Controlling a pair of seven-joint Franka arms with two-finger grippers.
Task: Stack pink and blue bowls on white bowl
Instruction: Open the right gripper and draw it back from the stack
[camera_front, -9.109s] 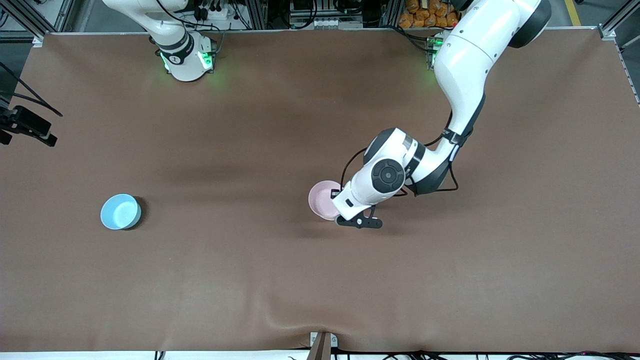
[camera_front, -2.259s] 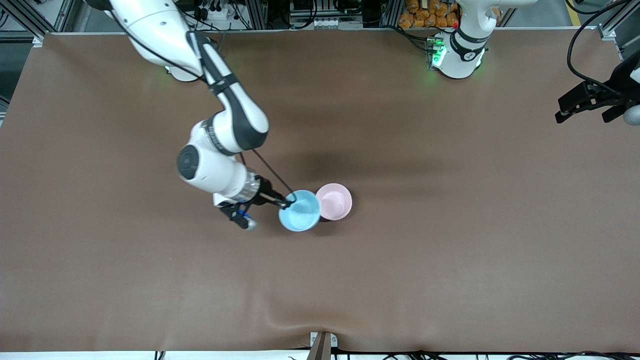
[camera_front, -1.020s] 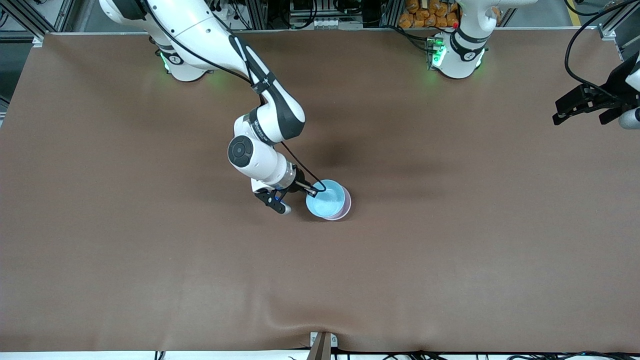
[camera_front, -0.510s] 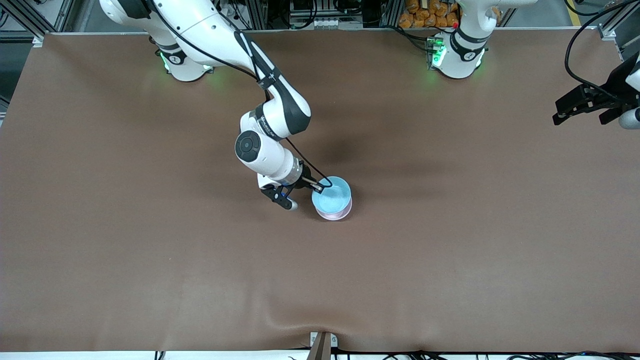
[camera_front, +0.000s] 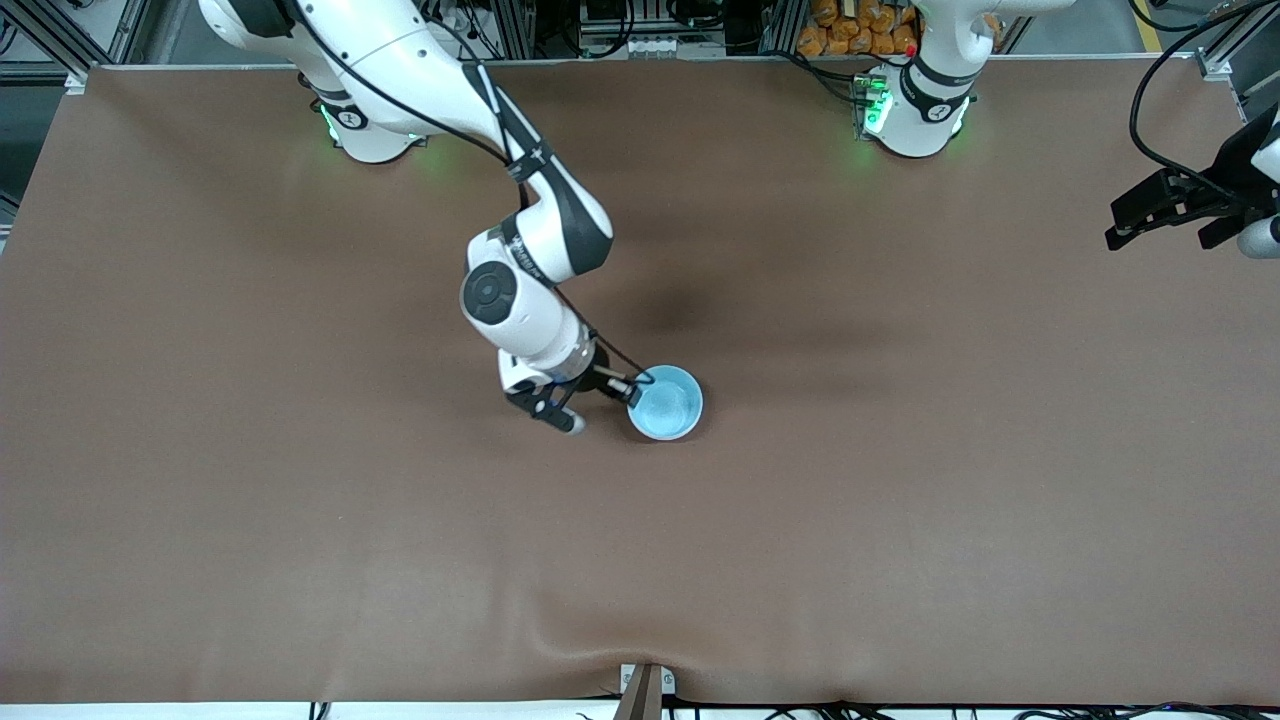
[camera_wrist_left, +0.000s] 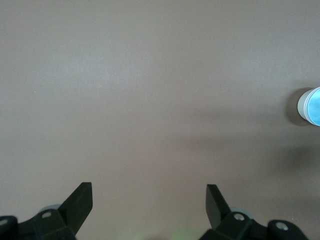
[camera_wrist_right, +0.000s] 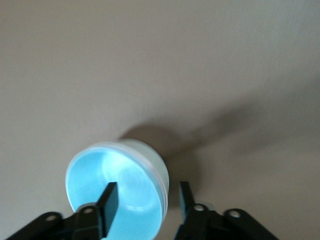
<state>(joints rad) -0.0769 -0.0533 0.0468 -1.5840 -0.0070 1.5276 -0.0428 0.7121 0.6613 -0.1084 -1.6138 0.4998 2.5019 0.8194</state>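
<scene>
The sky blue bowl (camera_front: 666, 403) sits mid-table, nested where the pink bowl stood. The pink bowl is hidden under it in the front view. In the right wrist view a pale outer wall (camera_wrist_right: 150, 156) shows below the blue rim. No white bowl is in view. My right gripper (camera_front: 635, 385) is at the bowl's rim on the right arm's side. It is open (camera_wrist_right: 146, 187), one finger inside the blue bowl (camera_wrist_right: 100, 175), one outside, neither touching the wall. My left gripper (camera_front: 1160, 225) is open and empty (camera_wrist_left: 149, 189), held up at the left arm's end of the table.
The brown table mat (camera_front: 900, 500) has a raised wrinkle at its edge nearest the front camera (camera_front: 600, 655). The blue bowl also shows small in the left wrist view (camera_wrist_left: 312, 106). The two arm bases (camera_front: 370, 130) (camera_front: 915, 115) stand along the table's edge farthest from the front camera.
My right gripper has lowered the blue bowl fully into the pink bowl, so the pink rim no longer shows, and its fingers have parted from the rim. The left arm has risen and opened its gripper.
</scene>
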